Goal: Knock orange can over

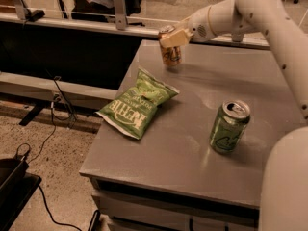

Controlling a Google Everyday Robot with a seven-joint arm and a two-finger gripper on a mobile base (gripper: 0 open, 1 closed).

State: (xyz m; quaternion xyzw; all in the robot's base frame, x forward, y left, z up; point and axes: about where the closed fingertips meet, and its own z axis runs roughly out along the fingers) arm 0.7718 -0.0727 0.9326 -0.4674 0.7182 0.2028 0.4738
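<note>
**Tool at the top of the orange can; can not yet down**

The grey bench (192, 148) carries three things. The white arm (269, 18) reaches across its far side from the right. A green chip bag (139, 102) lies flat near the left edge, and a green can (229, 127) stands upright towards the right, well apart from the rest. The orange can (171, 57) is near the far left corner, just beyond the bag, upright or nearly so.

The tool (174, 36) sits against the can's top rim; whether it is clenched or released I cannot tell.

The can looks light, thin-walled and smooth (it may slide rather than tip if pushed low). A sideways push high up, near the rim, should topple it most readily. Once down it will likely roll, and the bench edge is near.
</note>
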